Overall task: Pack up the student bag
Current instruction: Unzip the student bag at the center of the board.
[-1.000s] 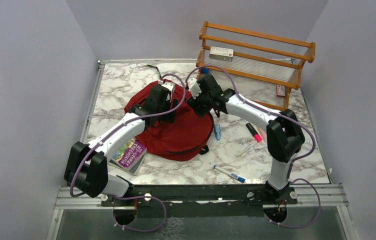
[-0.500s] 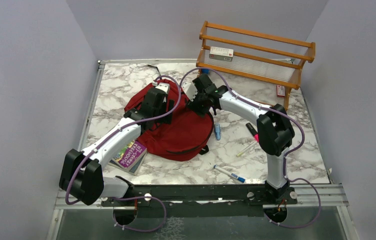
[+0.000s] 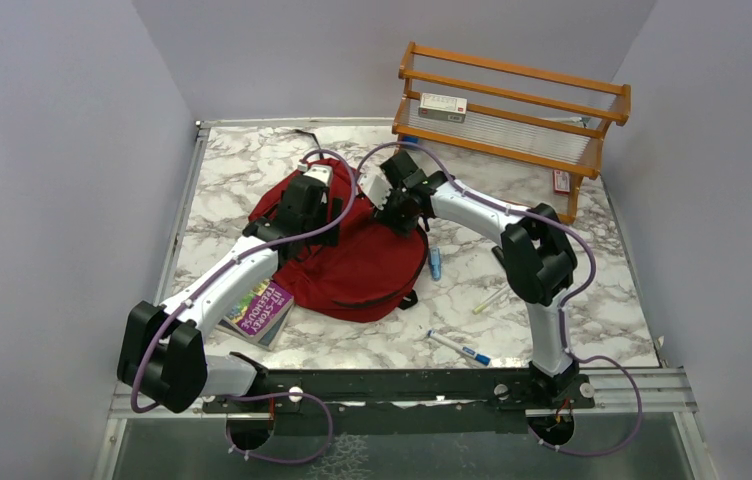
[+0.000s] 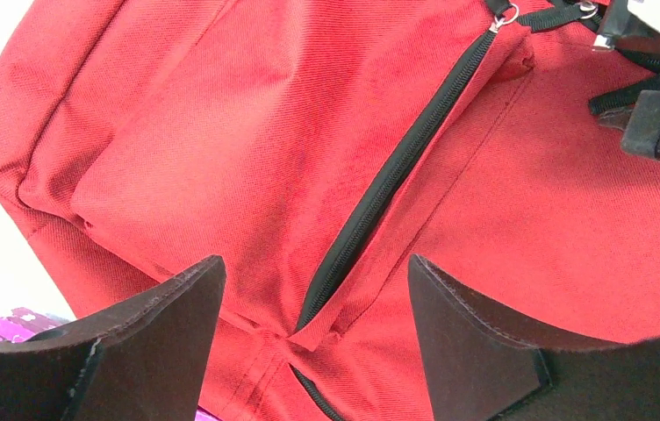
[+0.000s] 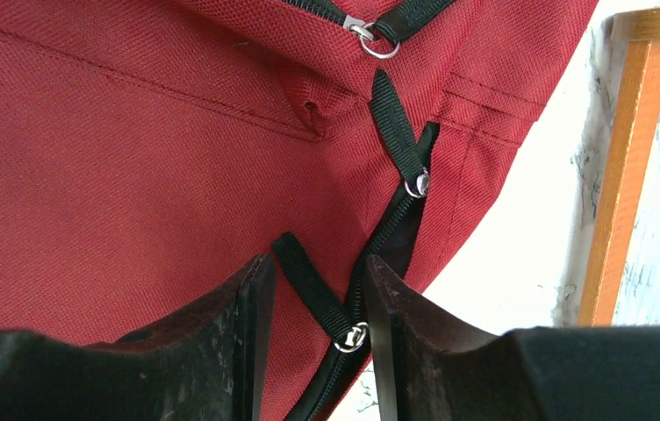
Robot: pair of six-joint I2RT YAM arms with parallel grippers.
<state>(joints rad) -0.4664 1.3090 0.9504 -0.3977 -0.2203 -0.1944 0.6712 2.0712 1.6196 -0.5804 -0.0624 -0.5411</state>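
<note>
**Student bag lies flat, both grippers over its far end**

Student bag [image 3: 357,270] lies flat on the marble table [image 3: 602,300], left of the middle. Its long axis runs on a slant from the far left to the near right, and its broad rounded end points toward the near right. Its zip pulls gather near the bag's right edge, by the right gripper.

From the left wrist we see the left gripper [image 4: 309,338] held above the red cloth with its fingers wide apart and nothing between them. A closed black zipper [image 4: 379,184] runs away from it.

From the right wrist we see the right gripper [image 5: 313,298] with a narrow gap between its fingers. A black zip pull strap [image 5: 307,282] lies in that gap, and we see no pinch on it.

A purple book [image 3: 257,310] sits half under the bag's near left edge. On its cover we read "STOREY TREEHOUSE"; the rest is too small. The white box [image 3: 442,106] on the wooden rack [image 3: 512,115] bears red print that we cannot read.
</note>
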